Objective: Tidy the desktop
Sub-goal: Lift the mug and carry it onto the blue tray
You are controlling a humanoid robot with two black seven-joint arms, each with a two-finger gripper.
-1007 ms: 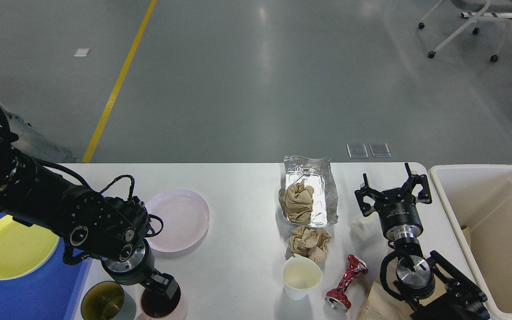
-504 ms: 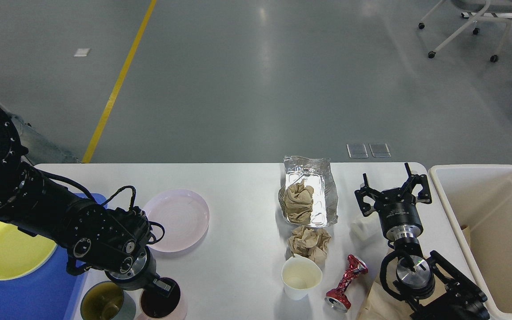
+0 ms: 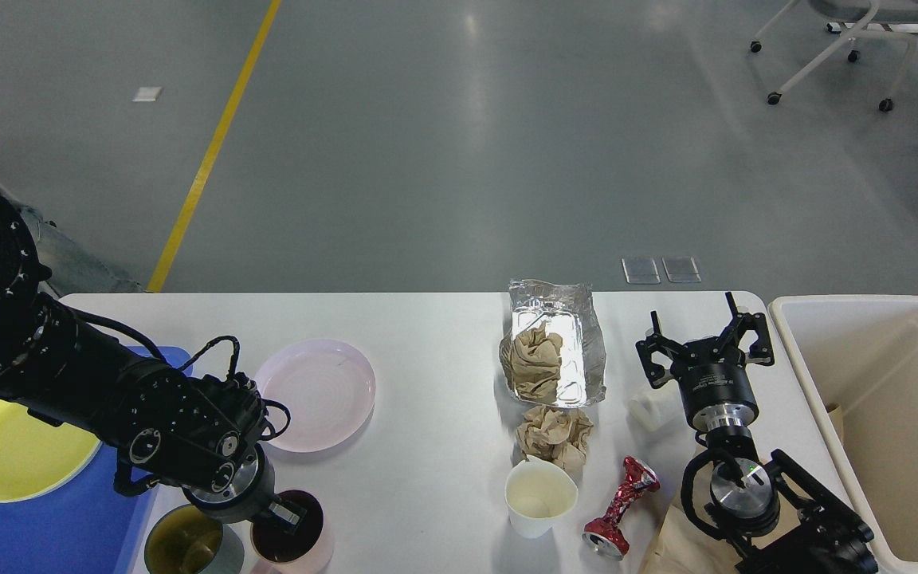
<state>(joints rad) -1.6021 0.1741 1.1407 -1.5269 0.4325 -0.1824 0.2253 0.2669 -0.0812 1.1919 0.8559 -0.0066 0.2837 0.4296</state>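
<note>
1. Setting: a grey polished floor with a yellow line (image 3: 212, 147) running across it at upper left; the legs of a wheeled chair (image 3: 841, 48) show at top right.
2. The desktop (image 3: 427, 375), white with rounded corners, fills the lower half of the view, its far edge running level across the middle of the frame.
3. Left side: a blue tray (image 3: 45, 526) at the table's left edge carries a yellow plate (image 3: 17, 446). A pink plate (image 3: 317, 395) lies on the desktop just right of the tray.
4. Left gripper (image 3: 282, 512): angled down into a pink cup (image 3: 292, 542) at the near edge. Its fingers are dark and seen end-on; whether they are apart or together cannot be told. An olive-lined grey cup (image 3: 184, 546) stands just beside the pink cup, on its left.
5. Centre: a foil container (image 3: 562, 335) holds crumpled brown paper (image 3: 535, 359). A second paper wad (image 3: 555, 434) lies just in front, touching a white paper cup (image 3: 540, 498). A crushed red can (image 3: 618, 506) lies to the right of that cup.
6. Right gripper (image 3: 706, 335): fingers spread apart, holding nothing, poised above the desktop near a small white object (image 3: 649, 408).
7. A cream bin (image 3: 889, 414) stands at the table's right end.
</note>
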